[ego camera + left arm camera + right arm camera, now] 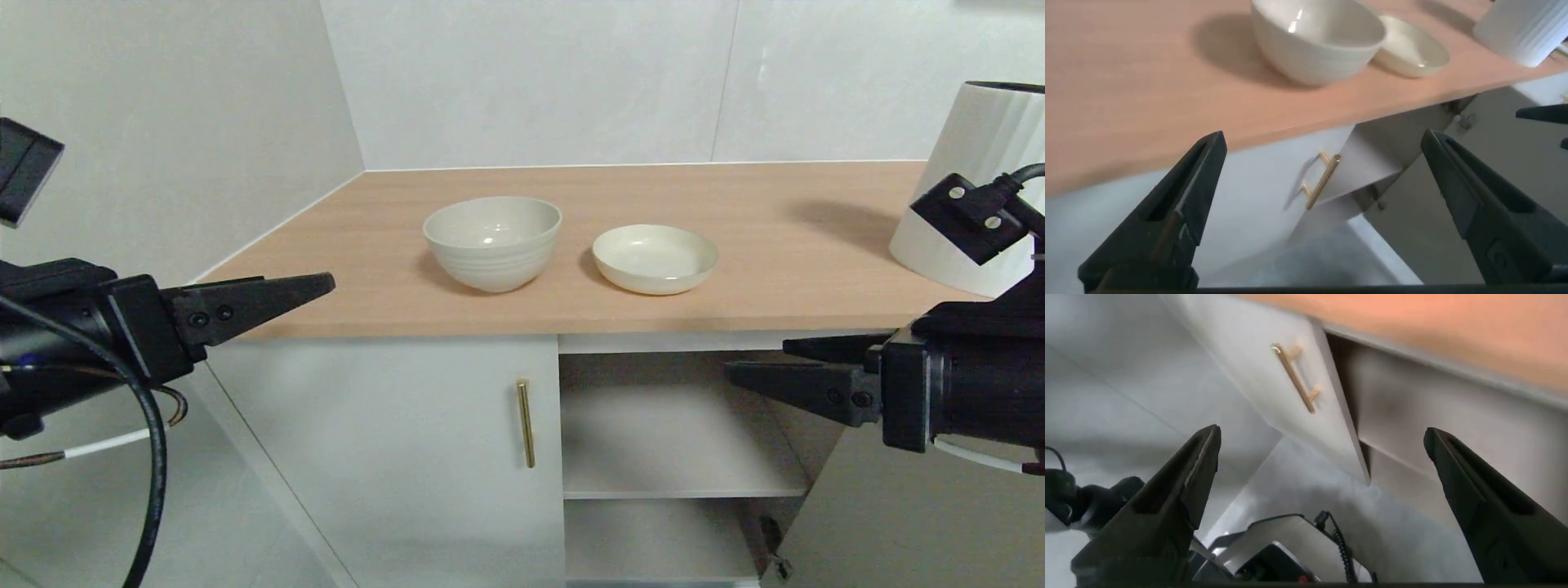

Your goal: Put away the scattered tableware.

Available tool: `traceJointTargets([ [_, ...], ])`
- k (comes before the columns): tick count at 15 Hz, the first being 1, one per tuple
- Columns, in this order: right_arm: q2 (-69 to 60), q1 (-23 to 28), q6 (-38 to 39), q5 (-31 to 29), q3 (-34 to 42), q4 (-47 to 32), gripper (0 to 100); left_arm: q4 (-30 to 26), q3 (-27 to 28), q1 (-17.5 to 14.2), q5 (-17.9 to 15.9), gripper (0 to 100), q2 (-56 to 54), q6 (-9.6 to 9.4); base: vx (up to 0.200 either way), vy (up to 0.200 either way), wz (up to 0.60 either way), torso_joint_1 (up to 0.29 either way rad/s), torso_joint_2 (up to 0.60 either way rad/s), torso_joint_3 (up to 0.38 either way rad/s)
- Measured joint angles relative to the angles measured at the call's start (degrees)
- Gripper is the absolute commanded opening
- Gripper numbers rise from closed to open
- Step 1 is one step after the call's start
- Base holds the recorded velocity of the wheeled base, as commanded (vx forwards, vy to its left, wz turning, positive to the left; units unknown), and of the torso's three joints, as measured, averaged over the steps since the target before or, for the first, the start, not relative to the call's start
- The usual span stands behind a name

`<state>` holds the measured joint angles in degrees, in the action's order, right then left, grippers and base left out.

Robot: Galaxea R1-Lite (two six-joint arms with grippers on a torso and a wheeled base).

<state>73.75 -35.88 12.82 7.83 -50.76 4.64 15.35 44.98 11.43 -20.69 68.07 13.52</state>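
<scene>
Bowl and shallow dish on counter, well beyond both arms' jaws (spread wide)

No text, label, brand, number or sign can be read anywhere. The deep bowl and the shallow dish near the centre, the wooden counter, the cabinet door at 7 o'clock and the white ribbed container at 2 o'clock are all plain.
</scene>
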Motion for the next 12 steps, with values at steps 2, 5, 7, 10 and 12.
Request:
traceJointTargets([
  [2,0.33,0.11,0.00,-0.04,0.07,0.09,100,-0.09,-0.11,-0.02,-0.93,100,0.69,0.00,0.000,0.000,0.00,0.171,-0.45,-0.290],
  [5,0.91,0.27,0.00,-0.02,0.13,0.13,100,0.06,-0.09,-0.02,-1.23,100,1.68,0.00,0.000,0.000,0.00,0.180,-0.47,-0.295],
  [7,1.30,0.35,0.00,-0.06,0.13,0.20,100,0.22,-0.06,0.05,-1.23,100,2.51,0.00,0.000,0.000,0.00,0.188,-0.48,-0.283],
  [10,1.93,0.74,-0.78,-0.11,-0.22,0.46,100,0.11,1.82,1.12,-1.23,100,4.00,-0.13,0.000,0.000,0.00,0.100,-0.24,-0.144],
  [12,3.67,2.83,-2.82,-0.24,-1.99,1.07,100,-0.68,5.60,2.58,-1.26,100,6.42,-0.17,0.000,0.000,0.00,0.013,-0.03,-0.013],
])
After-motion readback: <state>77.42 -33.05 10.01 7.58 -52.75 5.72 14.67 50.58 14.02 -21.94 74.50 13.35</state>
